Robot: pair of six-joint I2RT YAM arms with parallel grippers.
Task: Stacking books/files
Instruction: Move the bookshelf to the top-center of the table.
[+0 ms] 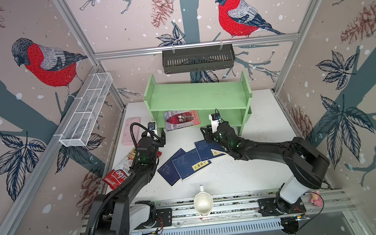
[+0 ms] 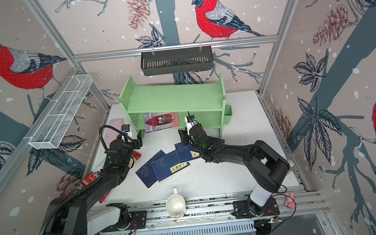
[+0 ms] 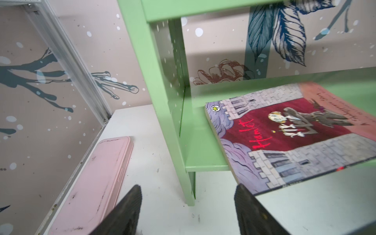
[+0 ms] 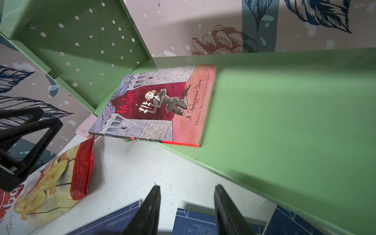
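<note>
The pink-and-red illustrated book [image 1: 181, 119] [image 2: 161, 121] [image 3: 284, 138] [image 4: 158, 105] lies flat on the lower board of the green shelf [image 1: 197, 98], its near edge overhanging. Several navy-blue books [image 1: 190, 164] [image 2: 169, 167] lie fanned and overlapping on the white table in front of the shelf. My left gripper [image 1: 161, 139] [image 3: 188, 188] is open beside the shelf's left leg, holding nothing. My right gripper [image 1: 205, 134] [image 4: 187, 186] is open above the far end of the navy books [image 4: 195, 221], also holding nothing. My right arm covers part of the rightmost navy books.
A red crisp bag [image 1: 122, 170] [image 4: 50, 177] lies under my left arm. A pink flat case [image 1: 131, 130] [image 3: 95, 183] sits by the left wall. A white jug [image 1: 203, 202] stands at the front rail. A black basket [image 1: 198, 59] and a white mesh basket [image 1: 86, 110] hang on the walls.
</note>
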